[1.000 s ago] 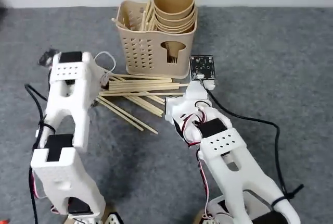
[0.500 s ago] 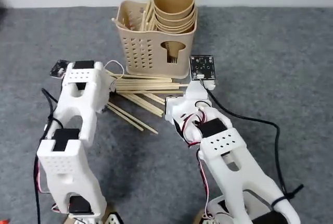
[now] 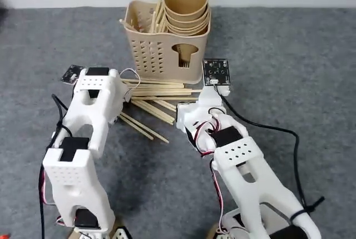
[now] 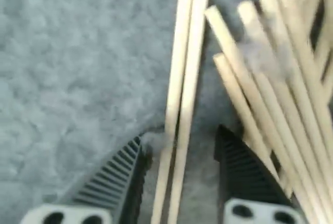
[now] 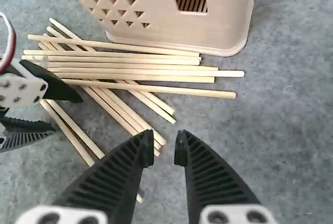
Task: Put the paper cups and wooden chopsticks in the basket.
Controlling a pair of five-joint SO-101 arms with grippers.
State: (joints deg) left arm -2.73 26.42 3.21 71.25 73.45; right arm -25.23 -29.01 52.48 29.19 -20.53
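Note:
A beige slotted basket (image 3: 167,50) stands at the back of the table, with stacked paper cups (image 3: 186,5) and a few chopsticks inside. Several wooden chopsticks (image 3: 158,95) lie fanned on the grey mat in front of it. My left gripper (image 4: 179,143) is open and low over the pile's left end. A pair of chopsticks (image 4: 182,94) runs between its fingers. In the right wrist view the left gripper (image 5: 34,107) shows beside the sticks (image 5: 130,73). My right gripper (image 5: 162,141) hovers near the pile's right side, its jaws nearly together with nothing between them.
The left arm (image 3: 92,105) and right arm (image 3: 222,139) flank the pile. A small circuit board (image 3: 216,72) and black cable (image 3: 267,128) are mounted on the right arm. Grey mat (image 3: 289,55) stretches open on the right and at the far left.
The left arm has swung right and down, bringing its gripper over the left end of the chopstick pile. The right arm has not moved.

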